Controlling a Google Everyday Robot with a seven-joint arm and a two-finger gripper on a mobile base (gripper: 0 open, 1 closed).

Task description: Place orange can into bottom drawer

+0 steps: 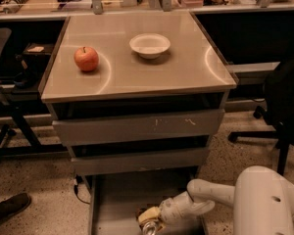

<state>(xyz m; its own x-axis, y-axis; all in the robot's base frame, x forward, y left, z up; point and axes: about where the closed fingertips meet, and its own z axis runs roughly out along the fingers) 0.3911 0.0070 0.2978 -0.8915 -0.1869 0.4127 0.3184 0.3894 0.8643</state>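
Observation:
The bottom drawer is pulled open below two closed grey drawers; it shows a flat grey floor and low side walls. My gripper reaches in from the right, low over the front right of the drawer floor. It is shut on the orange can, a small shiny can with amber patches and a silver end facing the camera. The can sits at the bottom edge of the view, partly cut off.
On the cabinet top lie a red-orange apple at the left and a white bowl in the middle. A black office chair stands at the right. A shoe rests at the lower left.

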